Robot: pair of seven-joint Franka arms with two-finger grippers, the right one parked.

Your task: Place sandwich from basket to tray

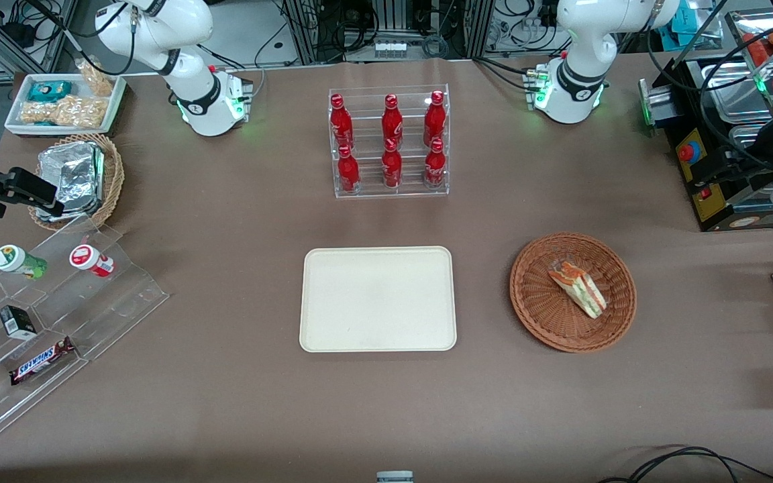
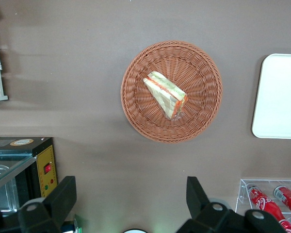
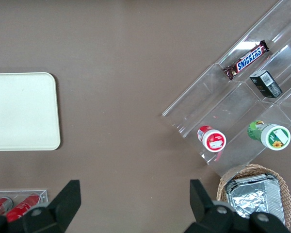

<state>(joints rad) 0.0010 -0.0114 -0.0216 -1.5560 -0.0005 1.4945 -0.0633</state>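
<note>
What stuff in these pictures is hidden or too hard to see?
- Gripper: open, held above the table, apart from the basket. The wrist view's edge cuts off its base.
- Sandwich: lies in the basket; the side resting on the wicker is hidden in both views.
- Tray: the wrist view's edge cuts off part of it.
- Bottles: label print is too small to read in the front view.

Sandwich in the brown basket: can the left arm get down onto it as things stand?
Probably yes. The sandwich lies alone in the basket, uncovered, with nothing over it. The left gripper hangs high above the table near the basket with its jaws open wide.
</note>
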